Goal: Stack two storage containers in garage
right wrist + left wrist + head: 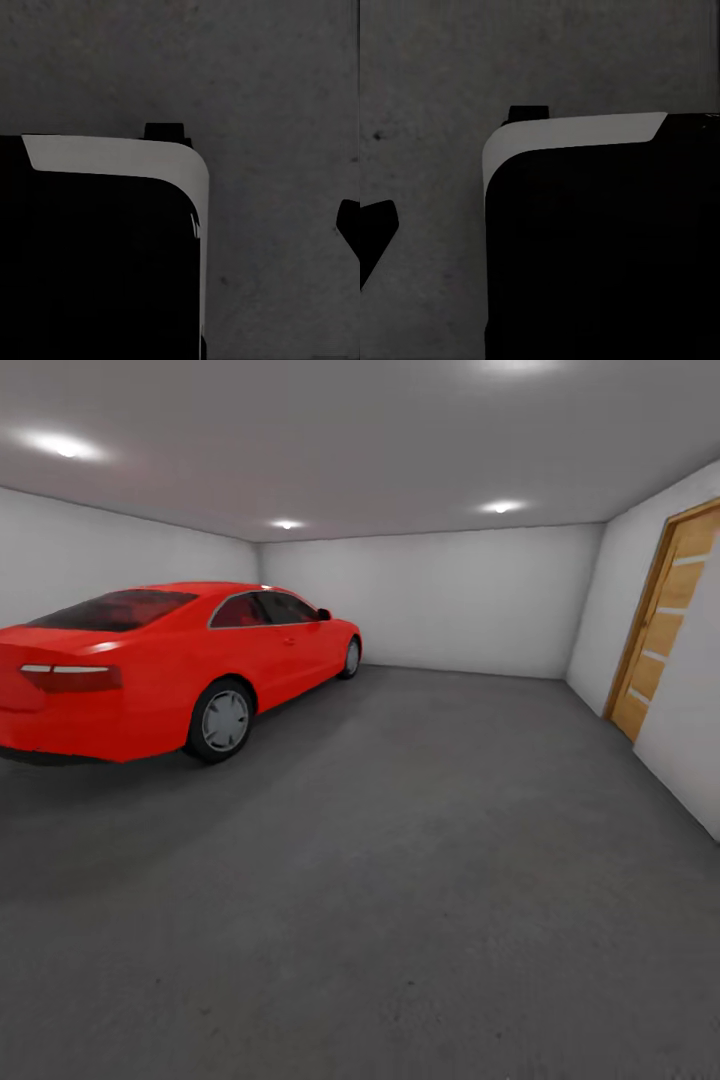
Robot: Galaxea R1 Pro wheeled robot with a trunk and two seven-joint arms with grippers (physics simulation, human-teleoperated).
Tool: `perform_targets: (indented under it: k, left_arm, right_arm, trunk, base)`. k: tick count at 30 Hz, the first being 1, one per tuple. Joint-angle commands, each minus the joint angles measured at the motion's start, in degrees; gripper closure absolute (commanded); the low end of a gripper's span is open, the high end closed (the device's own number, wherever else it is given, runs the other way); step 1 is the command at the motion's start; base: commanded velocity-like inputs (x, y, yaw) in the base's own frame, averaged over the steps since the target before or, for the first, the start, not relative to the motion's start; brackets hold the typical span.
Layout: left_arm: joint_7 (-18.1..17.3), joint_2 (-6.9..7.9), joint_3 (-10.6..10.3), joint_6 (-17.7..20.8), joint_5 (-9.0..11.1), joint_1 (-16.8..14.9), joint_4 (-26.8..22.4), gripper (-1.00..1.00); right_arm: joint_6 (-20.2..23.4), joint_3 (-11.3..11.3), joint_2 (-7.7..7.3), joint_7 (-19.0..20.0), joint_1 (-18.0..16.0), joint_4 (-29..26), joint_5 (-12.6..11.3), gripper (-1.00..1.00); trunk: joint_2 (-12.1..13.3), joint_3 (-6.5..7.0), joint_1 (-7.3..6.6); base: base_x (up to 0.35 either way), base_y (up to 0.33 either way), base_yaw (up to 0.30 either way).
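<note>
A red car (pixel 170 665) is parked at ten o'clock on the garage's grey floor (pixel 420 880); a wooden door (pixel 665 620) is seen at two o'clock. Gripper states cannot be told.

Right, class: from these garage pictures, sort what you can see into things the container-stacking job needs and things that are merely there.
Belongs to the job:
- garage floor, dark grey concrete, where the stack goes

Merely there:
- red car, parked at left
- wooden door, in right wall
- ceiling lights
</note>
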Motion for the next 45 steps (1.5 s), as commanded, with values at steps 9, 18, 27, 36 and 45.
perform_targets:
  k: [9,18,27,36,45]
  left_arm:
    - [-0.11,0.01,0.03,0.4,-0.02,0.07,-0.25,-1.0]
    - [-0.11,0.01,0.03,0.45,-0.02,0.07,-0.25,-1.0]
    - [-0.11,0.01,0.03,0.49,-0.02,0.07,-0.25,-1.0]
    - [-0.11,0.01,0.03,0.48,-0.02,0.07,-0.25,-1.0]
    - [-0.11,0.01,0.03,0.49,-0.02,0.07,-0.25,-1.0]
  right_arm:
    - [0.18,-0.02,-0.01,0.15,-0.02,-0.07,0.02,-1.0]
    - [0.18,-0.02,0.04,0.15,-0.02,-0.08,0.02,-1.0]
    - [0.18,-0.02,0.07,0.15,-0.03,-0.07,0.02,-1.0]
    - [0.18,-0.02,0.07,0.15,-0.02,-0.07,0.02,-1.0]
    - [0.18,0.07,0.07,0.15,-0.02,-0.07,0.02,-1.0]
  trunk:
    - [-0.03,-0.05,0.0]
    - [-0.03,-0.05,0.0]
    - [-0.03,-0.05,0.0]
    - [-0.03,-0.05,0.0]
    - [-0.03,-0.05,0.0]
  base:
    - [0.0,0.0,-0.251]
    - [0.129,0.0,-0.073]
    - [0.321,0.0,-0.006]
    - [0.343,0.0,-0.001]
    - [0.346,0.0,0.0]
